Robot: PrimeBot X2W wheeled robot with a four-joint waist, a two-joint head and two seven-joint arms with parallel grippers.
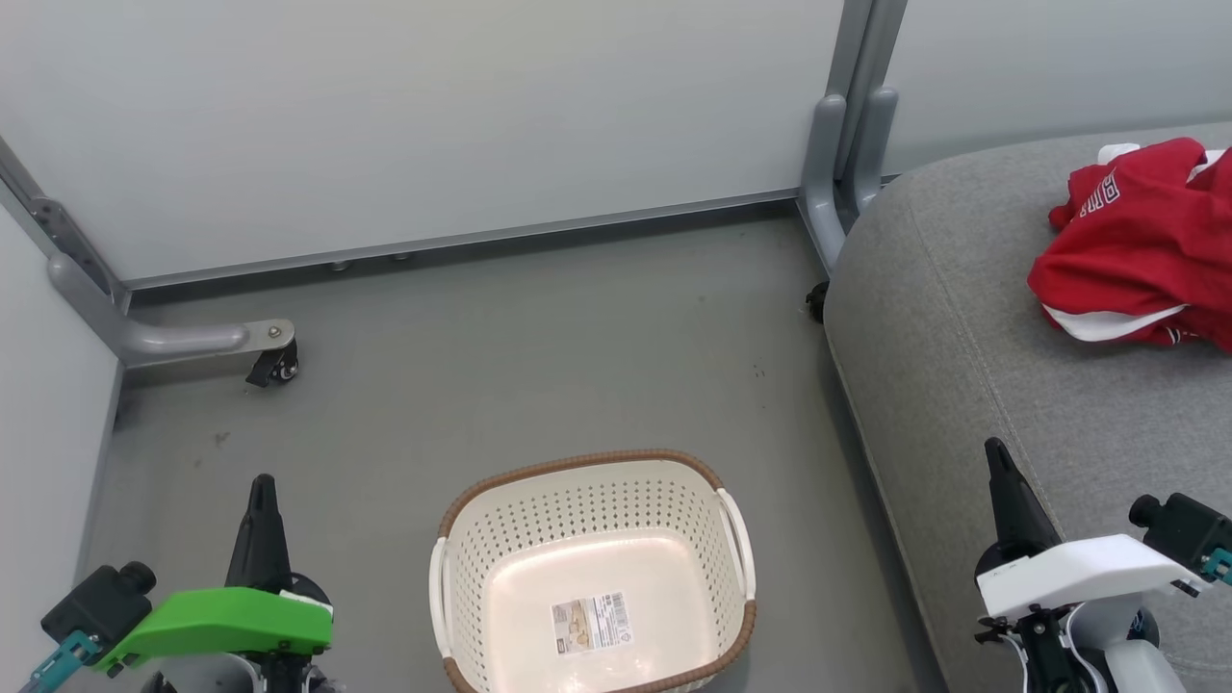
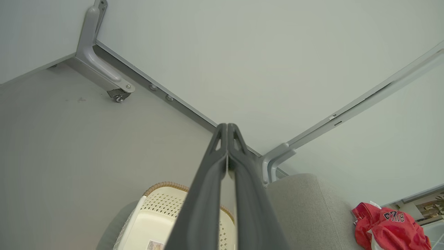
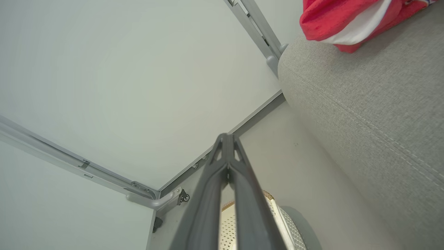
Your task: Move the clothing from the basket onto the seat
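The red clothing with white trim and block letters lies bunched on the grey seat at the far right; it also shows as clothing and clothing. The cream perforated basket stands on the floor at bottom centre, with only a paper label on its bottom. My left gripper is shut at the lower left, left of the basket, holding nothing. Over the seat's front edge, my right gripper is shut and empty. In both wrist views the fingers and fingers are pressed together.
Pale partition panels stand behind and to the left, on grey metal feet with castors. A grey post foot stands beside the seat's back corner. Grey floor lies between the basket and the panels.
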